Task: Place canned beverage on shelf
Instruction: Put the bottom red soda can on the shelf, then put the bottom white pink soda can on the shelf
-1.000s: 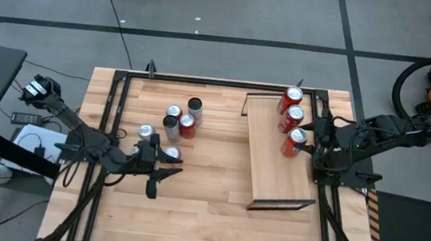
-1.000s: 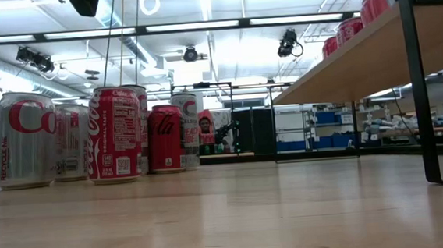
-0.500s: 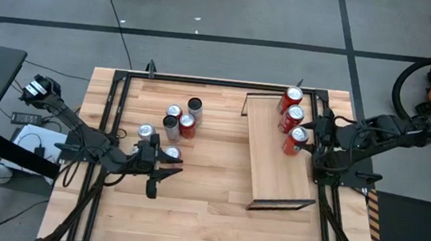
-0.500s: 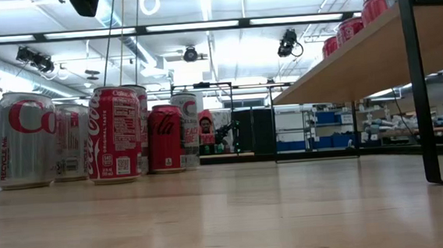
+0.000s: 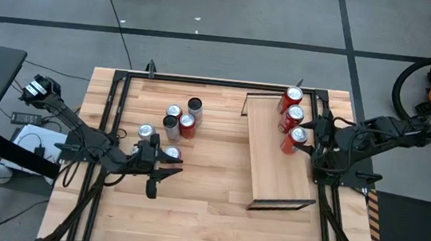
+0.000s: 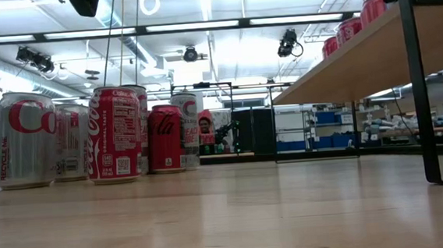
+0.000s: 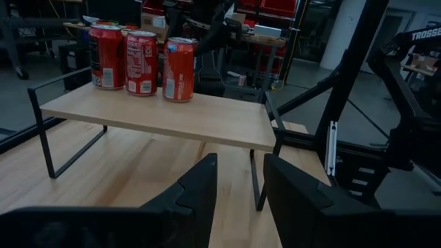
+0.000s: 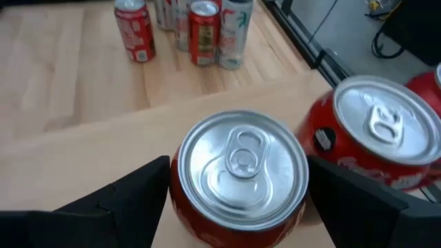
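Observation:
The shelf (image 5: 271, 162) is a light-wood board on thin dark legs at the table's right; it also shows in the left wrist view (image 7: 172, 114). Three red cans stand upright in a row at its far end. My right gripper (image 5: 305, 141) is at the nearest of them, a red can (image 8: 240, 172), with one finger on each side. My left gripper (image 5: 158, 175) is open and empty at the table's left, beside a silver can (image 5: 172, 154). Its fingers (image 7: 200, 193) point toward the shelf. My right gripper is opening around the red can, just below the rim, letting it go. The fingers come from the table's right side, slanting down. The can stands upright with its bottom on the shelf, next to a second red can (image 8: 379, 138).
Several red and silver cans (image 5: 180, 118) stand upright in a cluster on the plank tabletop left of the shelf; they also show in the low view (image 6: 112, 131). Black metal rails (image 5: 204, 80) frame the table. Bare wood lies between the cluster and the shelf.

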`<action>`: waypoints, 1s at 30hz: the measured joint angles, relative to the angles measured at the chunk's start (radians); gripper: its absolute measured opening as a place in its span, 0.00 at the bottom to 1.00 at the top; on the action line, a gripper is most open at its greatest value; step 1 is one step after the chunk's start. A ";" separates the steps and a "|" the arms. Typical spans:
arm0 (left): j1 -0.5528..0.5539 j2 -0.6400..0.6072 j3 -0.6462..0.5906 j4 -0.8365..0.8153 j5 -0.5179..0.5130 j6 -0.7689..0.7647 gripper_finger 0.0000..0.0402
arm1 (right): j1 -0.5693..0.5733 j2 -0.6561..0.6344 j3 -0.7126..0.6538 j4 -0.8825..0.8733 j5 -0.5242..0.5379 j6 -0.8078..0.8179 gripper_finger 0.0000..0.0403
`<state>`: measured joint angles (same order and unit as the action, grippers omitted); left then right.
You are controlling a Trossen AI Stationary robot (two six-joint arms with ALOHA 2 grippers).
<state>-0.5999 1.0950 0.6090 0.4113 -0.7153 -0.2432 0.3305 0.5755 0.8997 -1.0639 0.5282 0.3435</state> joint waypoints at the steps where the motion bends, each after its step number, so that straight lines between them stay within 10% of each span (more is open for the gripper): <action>1: 0.000 0.000 0.000 -0.001 0.000 0.000 0.32 | -0.001 0.000 0.000 -0.001 0.000 -0.002 0.85; 30: 0.000 0.057 -0.002 -0.103 0.064 0.002 0.32 | -0.001 0.000 0.030 0.258 0.039 -0.233 0.85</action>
<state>-0.5998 1.1519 0.6071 0.3080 -0.6511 -0.2407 0.3298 0.5751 0.9295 -0.8061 0.5674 0.1101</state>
